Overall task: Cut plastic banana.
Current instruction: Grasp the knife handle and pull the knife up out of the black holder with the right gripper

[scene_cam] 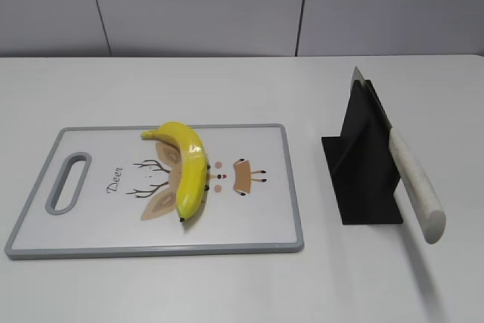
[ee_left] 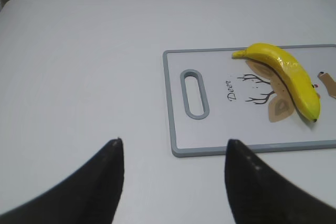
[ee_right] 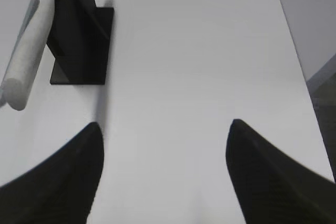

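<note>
The plastic banana (scene_cam: 187, 167) is yellow and curved with dark tips and lies on a white cutting board (scene_cam: 91, 225) with a grey rim and a deer drawing. It also shows in the left wrist view (ee_left: 289, 74). A knife with a white handle (scene_cam: 416, 183) rests in a black stand (scene_cam: 363, 164), also in the right wrist view (ee_right: 26, 56). My left gripper (ee_left: 173, 148) is open and empty over bare table, left of the board. My right gripper (ee_right: 165, 129) is open and empty, right of the stand. Neither gripper shows in the exterior view.
The cutting board (ee_left: 220, 148) has a slot handle (ee_left: 194, 93) at its left end. The white table (scene_cam: 242, 285) ends at a grey wall behind. The table's right edge (ee_right: 302, 66) runs close to my right gripper.
</note>
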Available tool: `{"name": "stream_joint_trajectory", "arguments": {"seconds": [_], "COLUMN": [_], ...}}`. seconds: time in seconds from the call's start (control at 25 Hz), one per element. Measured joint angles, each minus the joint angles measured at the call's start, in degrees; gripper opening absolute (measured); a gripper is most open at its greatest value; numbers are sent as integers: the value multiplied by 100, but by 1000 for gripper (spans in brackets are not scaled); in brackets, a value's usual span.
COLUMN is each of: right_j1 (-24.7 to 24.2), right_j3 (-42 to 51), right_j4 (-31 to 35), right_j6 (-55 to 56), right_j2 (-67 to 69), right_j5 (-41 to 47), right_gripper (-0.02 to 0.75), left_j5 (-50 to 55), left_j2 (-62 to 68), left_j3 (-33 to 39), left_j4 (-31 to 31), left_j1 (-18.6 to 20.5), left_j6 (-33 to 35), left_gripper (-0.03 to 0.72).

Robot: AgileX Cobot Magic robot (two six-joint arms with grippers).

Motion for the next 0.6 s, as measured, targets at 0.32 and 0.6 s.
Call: {"name": "stream_joint_trajectory", "arguments": {"seconds": [0.32,0.6], "right_j1": [0,482], "right_j3": [-1166,-1667], "right_j4": [6,218], "right_j6": [89,254], "right_j2": [2227,3654], "right_j5": [988,1080], "right_gripper": [540,540], "left_j5": [0,0], "left_j2": [0,0], "left_j3": [0,0], "left_j4": [0,0], "left_j1": [0,0], "left_j6": [0,0], "left_gripper": [582,582]}}
